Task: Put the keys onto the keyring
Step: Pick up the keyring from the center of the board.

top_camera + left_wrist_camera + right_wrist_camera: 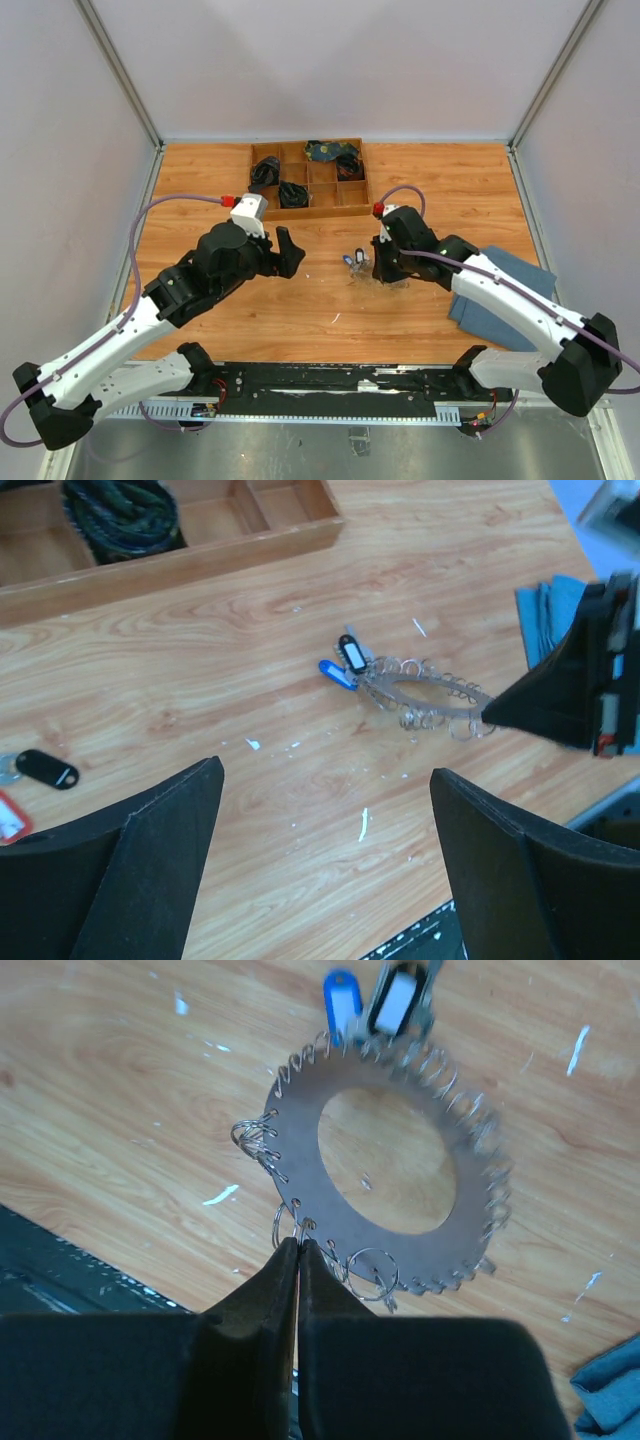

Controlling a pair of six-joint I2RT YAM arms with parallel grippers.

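Note:
The keyring is a flat grey metal ring edged with many small wire loops. It is held up over the wood near the table's middle and also shows in the left wrist view. A blue tag and a black tag with a white label hang at its far edge. My right gripper is shut on the keyring's near rim, at a small wire loop. My left gripper is open and empty above bare wood, left of the keyring. A loose black-headed key and a red one lie at the far left.
A wooden compartment tray with coiled black cables stands at the back; its corner shows in the left wrist view. A folded blue cloth lies at the right. Small white flecks dot the wood.

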